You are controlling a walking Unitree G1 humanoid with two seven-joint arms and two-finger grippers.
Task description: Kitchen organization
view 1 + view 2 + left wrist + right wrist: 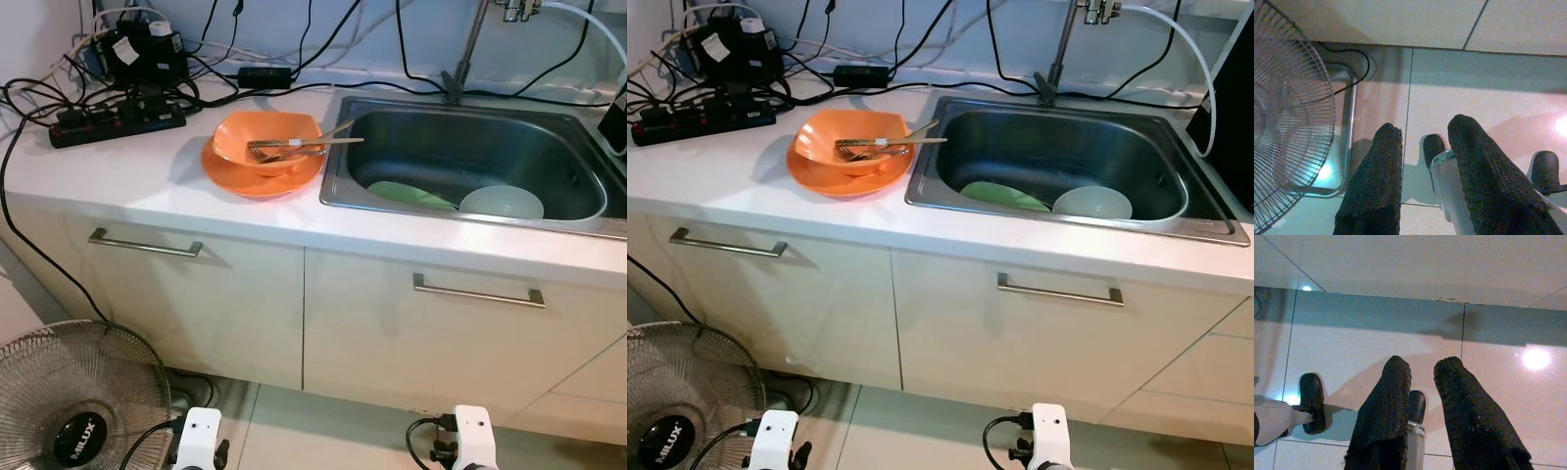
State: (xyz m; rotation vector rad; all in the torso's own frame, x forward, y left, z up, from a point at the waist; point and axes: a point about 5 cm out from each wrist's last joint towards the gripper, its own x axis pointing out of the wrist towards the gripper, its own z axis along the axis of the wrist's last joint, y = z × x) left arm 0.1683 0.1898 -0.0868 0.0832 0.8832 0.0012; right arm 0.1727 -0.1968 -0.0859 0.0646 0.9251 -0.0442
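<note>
Left eye view: an orange bowl (266, 140) on an orange plate (260, 179), a fork (294, 149) across it — beside the sink (470, 162), which holds a green plate (407, 194) and a white bowl (502, 203).

Left wrist view: left gripper (1422, 134) spread, empty, above floor tiles (1474, 93) by a fan (1290, 107).

Right wrist view: right gripper (1422, 368) likewise parted — holding nothing.

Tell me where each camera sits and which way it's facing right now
Left eye: head, looking down at counter, orange bowl, sink; both wrists at the bottom.
Right eye: same scene, slightly shifted.
Left wrist: along the left gripper toward floor tiles, beside a fan; robot's feet below.
Right wrist: along the right gripper toward the floor and cabinet base; feet below.
Shared: both eyes show the fan; both wrists show feet.
</note>
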